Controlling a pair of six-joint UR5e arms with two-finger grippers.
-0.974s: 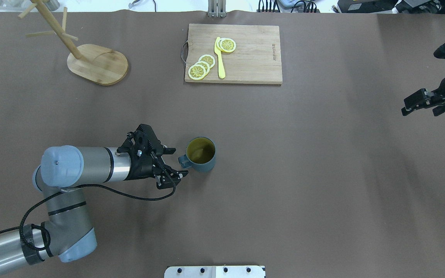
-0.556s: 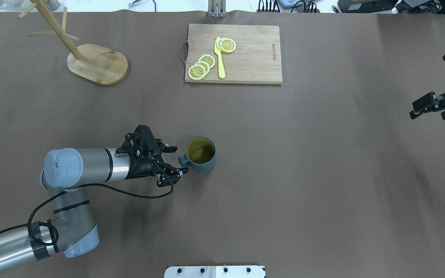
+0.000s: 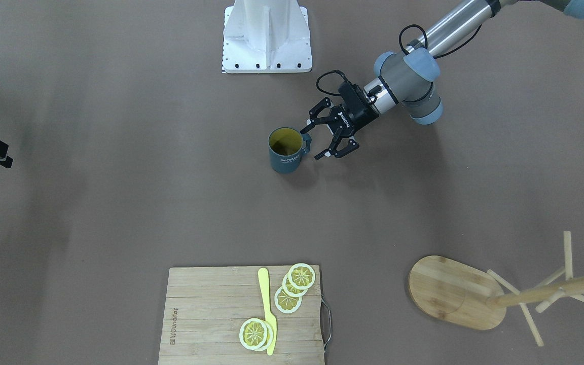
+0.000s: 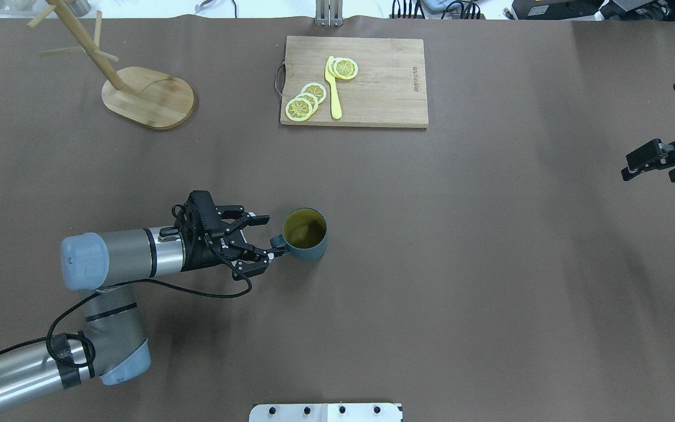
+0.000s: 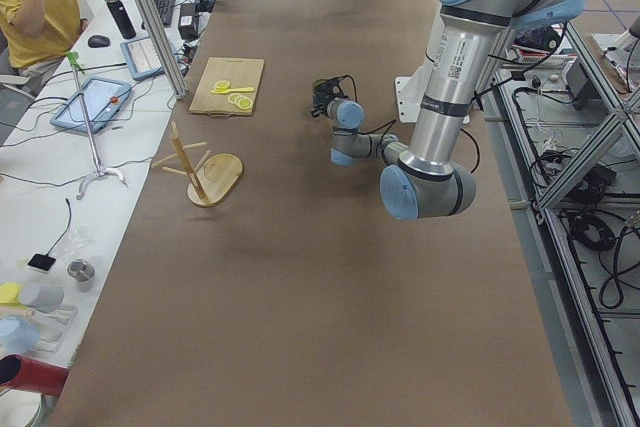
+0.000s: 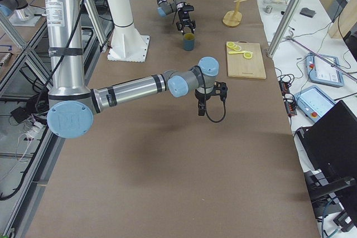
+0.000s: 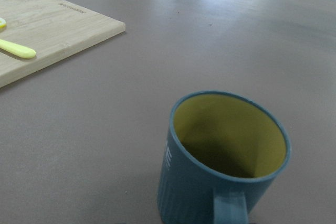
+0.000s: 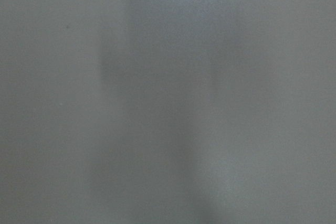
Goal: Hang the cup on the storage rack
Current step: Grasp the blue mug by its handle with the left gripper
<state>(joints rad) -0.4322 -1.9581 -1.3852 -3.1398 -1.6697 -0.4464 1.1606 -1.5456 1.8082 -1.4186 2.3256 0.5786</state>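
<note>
Cup (image 4: 306, 234): upright on desk (image 4: 431, 264), handle toward left gripper (image 4: 269, 237). Left gripper: jaws spread either side of handle, not clamped. Right gripper (image 4: 645, 164): spread, above open desk. Rack (image 4: 149, 98): far corner, well apart from cup

Even, soft overhead light, faint shadows; right wrist view wholly blurred.

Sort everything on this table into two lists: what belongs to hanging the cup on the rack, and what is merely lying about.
Belongs to the job:
slate-blue cylindrical mug with loop handle
light bamboo mug tree with oval base
left gripper, open at the mug's handle

Lying about:
rectangular bamboo cutting board
round lemon slices
yellow knife
</note>
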